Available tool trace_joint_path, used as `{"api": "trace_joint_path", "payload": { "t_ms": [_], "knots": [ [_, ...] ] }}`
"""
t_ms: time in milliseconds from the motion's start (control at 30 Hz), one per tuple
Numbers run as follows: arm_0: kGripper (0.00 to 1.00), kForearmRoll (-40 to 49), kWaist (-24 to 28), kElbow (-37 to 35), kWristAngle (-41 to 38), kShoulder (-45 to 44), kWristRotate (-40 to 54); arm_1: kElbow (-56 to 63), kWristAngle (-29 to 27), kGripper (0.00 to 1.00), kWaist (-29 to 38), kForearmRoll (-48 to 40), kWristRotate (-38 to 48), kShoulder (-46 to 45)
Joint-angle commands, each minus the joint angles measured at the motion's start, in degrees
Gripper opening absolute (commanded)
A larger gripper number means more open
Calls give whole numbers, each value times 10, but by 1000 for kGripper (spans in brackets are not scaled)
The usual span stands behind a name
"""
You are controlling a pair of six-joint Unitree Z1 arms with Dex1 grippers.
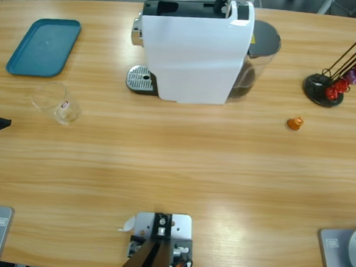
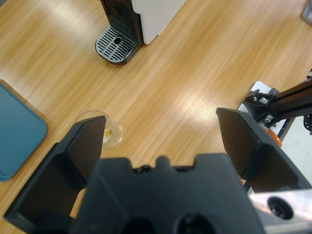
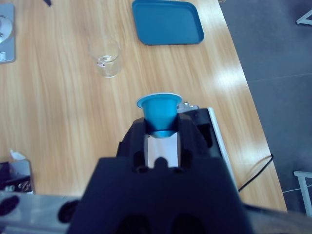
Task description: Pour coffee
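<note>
The right pincer (image 3: 161, 134) pinches one blue capsule (image 3: 160, 111); the left pincer (image 2: 165, 141) gapes above one glass (image 2: 108, 130).

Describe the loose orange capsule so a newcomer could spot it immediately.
Start at the white coffee machine at the table's far middle, then look toward the black capsule rack. The orange capsule lies alone on bare wood just short of the rack, the only capsule lying loose on the table.
</note>
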Motion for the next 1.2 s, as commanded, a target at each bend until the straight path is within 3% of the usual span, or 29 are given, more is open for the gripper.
{"api": "trace_joint_path", "payload": {
  "t_ms": [33, 300, 633, 1200],
  "knots": [
    [982, -5, -3, 24, 10, -11, -6, -17, -25, 145, 7, 1, -20, 70],
    [982, -5, -3, 25, 11, -12, -6, -13, -66, 145, -9, -2, -40, 73],
    [982, -5, -3, 30, 18, -15, -6, 10, -52, 163, -45, -10, -77, 74],
    [982, -5, 3, 29, 18, -7, -5, 19, -60, 159, -51, -11, -95, 96]
  ]
}}
